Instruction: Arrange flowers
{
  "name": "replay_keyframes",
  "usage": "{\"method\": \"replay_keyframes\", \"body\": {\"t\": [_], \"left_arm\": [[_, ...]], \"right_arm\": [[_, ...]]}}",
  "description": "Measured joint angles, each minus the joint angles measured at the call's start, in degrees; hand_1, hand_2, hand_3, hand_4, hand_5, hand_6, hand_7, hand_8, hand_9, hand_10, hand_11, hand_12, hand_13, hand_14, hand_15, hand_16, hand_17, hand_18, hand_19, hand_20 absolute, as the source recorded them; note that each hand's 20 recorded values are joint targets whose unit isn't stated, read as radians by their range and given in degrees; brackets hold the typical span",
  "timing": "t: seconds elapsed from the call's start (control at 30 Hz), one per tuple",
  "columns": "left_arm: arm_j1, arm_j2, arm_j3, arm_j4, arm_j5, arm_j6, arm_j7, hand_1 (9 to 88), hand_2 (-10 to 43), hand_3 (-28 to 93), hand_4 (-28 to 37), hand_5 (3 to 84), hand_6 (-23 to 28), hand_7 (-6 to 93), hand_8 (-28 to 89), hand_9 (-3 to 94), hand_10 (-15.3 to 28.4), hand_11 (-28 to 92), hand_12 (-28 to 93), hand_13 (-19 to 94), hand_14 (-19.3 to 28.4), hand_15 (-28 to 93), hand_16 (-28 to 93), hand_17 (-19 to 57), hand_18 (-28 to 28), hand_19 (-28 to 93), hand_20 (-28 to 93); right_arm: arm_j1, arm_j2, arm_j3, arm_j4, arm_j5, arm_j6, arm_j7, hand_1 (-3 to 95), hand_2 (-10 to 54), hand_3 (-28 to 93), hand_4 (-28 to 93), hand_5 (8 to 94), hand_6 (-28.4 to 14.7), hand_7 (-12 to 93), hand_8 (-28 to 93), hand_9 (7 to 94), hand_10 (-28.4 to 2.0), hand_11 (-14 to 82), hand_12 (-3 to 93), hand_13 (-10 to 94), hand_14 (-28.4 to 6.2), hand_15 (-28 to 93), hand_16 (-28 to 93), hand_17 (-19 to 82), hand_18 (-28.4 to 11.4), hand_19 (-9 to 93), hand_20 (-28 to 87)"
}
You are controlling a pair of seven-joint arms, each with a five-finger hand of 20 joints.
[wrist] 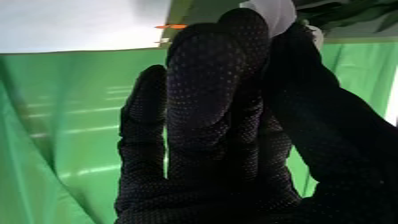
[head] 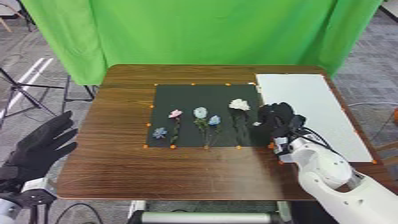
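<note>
When seen from the head, right hand (head: 282, 119) low over the border between dark mat (head: 182, 95) and white board (head: 298, 97), toward the near part of both. Arm in from the near right. In the wrist view, thumb and fingers brought together at the tips, pinched on a white petal-like piece (wrist: 274, 12); the rest of the fingers curled in toward the palm. Dark green leaves (wrist: 342, 15) just beside the fingertips. Cannot tell from here how much stem lies in the grip.

Left hand (head: 34, 152) off the left side of the bench (head: 133, 170), apart from the flowers. Open, fingers extended and a little spread, nothing held.

On the dark mat, from left to right: small dusky-blue flower (head: 159, 133), set nearer than the others; pink flower (head: 175, 114); pale blue flower (head: 200, 112); blue flower (head: 214, 120), close beside the pale one and slightly nearer; white flower (head: 239, 104), head farthest of the lot. All lying flat, taller ones with heads to the far side and stems to the near.

Orange markers (head: 193, 84) along the mat's edges, more by the board. Green curtain (head: 222, 35) beyond the far edge of the bench.
</note>
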Motion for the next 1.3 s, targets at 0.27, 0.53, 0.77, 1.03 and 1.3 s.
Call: {"method": "replay_keyframes", "body": {"t": [0.27, 0.53, 0.77, 1.03, 1.3], "left_arm": [[-0.02, -0.01, -0.01, 0.01, -0.01, -0.01, -0.02, 23.3, -1.8, 68, -28.1, 21.5, 0.9, 16.2, -9, 16.6, 8.6, 8, 22, 11, 11.0, 9, 10, -13.6, 17.7, 33, 10], [0.01, -0.05, -0.08, 0.01, -0.01, -0.01, -0.02, 23.3, -1.8, 68, -28.1, 21.5, 0.9, 16.3, -9, 16.6, 8.6, 8, 22, 12, 10.9, 9, 10, -13.6, 17.7, 33, 10], [0.01, -0.13, -0.15, 0.0, -0.01, -0.01, -0.03, 23.3, -1.8, 68, -28.1, 21.5, 0.9, 16.2, -8, 16.6, 8.6, 8, 22, 12, 10.9, 9, 10, -13.6, 17.7, 33, 10], [-0.01, -0.31, -0.17, -0.1, 0.04, 0.1, 0.38, 23.4, -2.1, 69, -28.0, 22.1, 1.1, 16.7, -8, 17.1, 8.8, 9, 22, 12, 11.2, 11, 10, -13.1, 17.9, 34, 10], [-0.15, 0.56, 4.69, -2.24, 1.2, 12.54, 10.24, 23.8, -3.7, 69, -28.2, 21.6, 0.9, 19.1, -9, 16.2, 8.6, 11, 22, 12, 10.8, 12, 9, -13.1, 18.4, 34, 10]], "right_arm": [[-0.31, -0.82, -0.35, -0.85, -1.67, -0.94, 0.32, 39.2, -9.5, 80, -28, 58.8, 3.0, 55, -1, 74.8, -6.4, 28.7, 42.4, 74, -0.2, 49, 32, 22, -16.2, 70, 47], [-2.0, -0.94, 1.88, -1.78, -2.86, -5.05, 0.82, 27.8, -9.5, 87, -28, 52.0, 2.3, 53, -20, 59.9, -9.1, 47.6, 30.7, 64, -2.7, 60, 25, 18, -17.9, 71, 50], [-5.07, -0.94, 5.72, -3.8, -1.08, -6.44, -1.09, 18.7, -9.5, 85, -28, 45.1, -1.0, 50, -21, 50.5, -10.6, 49.8, 32.0, 60, -4.8, 62, 25, 16, -19.3, 71, 51], [-8.95, -2.05, 12.89, -8.27, 15.18, -8.19, -8.93, 16.1, -1.6, 88, -27, 36.8, -2.5, 35, -17, 39.4, -12.2, 26.8, 25.4, 38, -8.2, 41, 19, 9, -19.6, 54, 40], [-14.09, -8.51, 29.26, -10.62, 37.31, -17.09, -17.3, 12.8, -2.3, 85, -24, 28.3, -3.1, 16, -10, 28.7, -12.4, 2.7, 24.2, 23, -11.7, 2, 37, 4, -20.2, 36, 25]]}}
